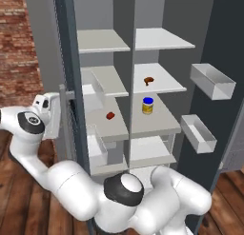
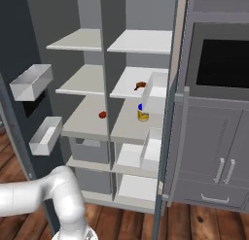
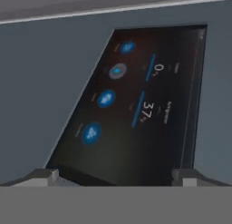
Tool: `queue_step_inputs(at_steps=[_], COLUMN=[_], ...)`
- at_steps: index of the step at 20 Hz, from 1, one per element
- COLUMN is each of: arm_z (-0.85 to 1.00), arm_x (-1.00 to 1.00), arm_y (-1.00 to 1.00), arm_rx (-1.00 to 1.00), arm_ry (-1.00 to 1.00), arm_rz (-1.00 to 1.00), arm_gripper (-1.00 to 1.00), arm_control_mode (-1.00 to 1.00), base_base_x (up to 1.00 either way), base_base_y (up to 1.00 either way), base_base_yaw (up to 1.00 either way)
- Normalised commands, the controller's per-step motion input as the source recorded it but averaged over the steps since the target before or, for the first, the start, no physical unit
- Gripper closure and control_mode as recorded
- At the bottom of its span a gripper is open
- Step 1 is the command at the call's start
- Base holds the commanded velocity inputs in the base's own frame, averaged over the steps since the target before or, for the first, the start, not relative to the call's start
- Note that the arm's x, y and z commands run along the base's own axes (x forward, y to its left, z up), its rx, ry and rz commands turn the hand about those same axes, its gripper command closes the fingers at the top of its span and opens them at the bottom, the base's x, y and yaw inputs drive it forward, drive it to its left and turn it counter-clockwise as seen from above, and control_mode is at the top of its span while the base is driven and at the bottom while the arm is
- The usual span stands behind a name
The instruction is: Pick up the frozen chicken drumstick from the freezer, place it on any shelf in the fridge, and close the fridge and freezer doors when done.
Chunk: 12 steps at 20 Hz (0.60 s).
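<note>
Two small grey fingertips [image 3: 43, 177] at the lower corners of the hand view, set wide apart and holding nothing; gripper [image 3: 113, 177] facing the black control panel with blue lights [image 3: 131, 105] on the slate blue-grey door [image 3: 45, 82]; small orange-brown drumstick [image 1: 149, 80] lying mid-board on the pale grey shelf [image 1: 164, 86], second from top, right column; yellow jar with blue lid [image 1: 147, 105] one shelf lower; small red lump [image 1: 111, 115] in the left column.

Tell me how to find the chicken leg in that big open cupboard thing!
Look inside the open fridge at the right-hand column of shelves. On the second shelf from the top lies the drumstick, small and orange-brown. The yellow jar sits one shelf lower; the red lump is left.
</note>
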Motion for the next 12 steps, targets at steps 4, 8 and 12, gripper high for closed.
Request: queue_step_inputs(at_steps=[4, 8, 12], arm_z=[0.00, -0.02, 0.00], arm_x=[0.00, 0.00, 0.00], arm_y=[-1.00, -1.00, -1.00], arm_rx=[0.00, 0.00, 0.00], arm_ry=[0.00, 0.00, 0.00], arm_rz=[-0.11, -0.09, -0.07], arm_gripper=[-1.00, -1.00, -1.00], arm_control_mode=[-1.00, -1.00, -1.00], base_base_x=[0.00, 0.00, 0.00], base_base_y=[0.00, 0.00, 0.00], base_base_yaw=[0.00, 0.00, 0.00])
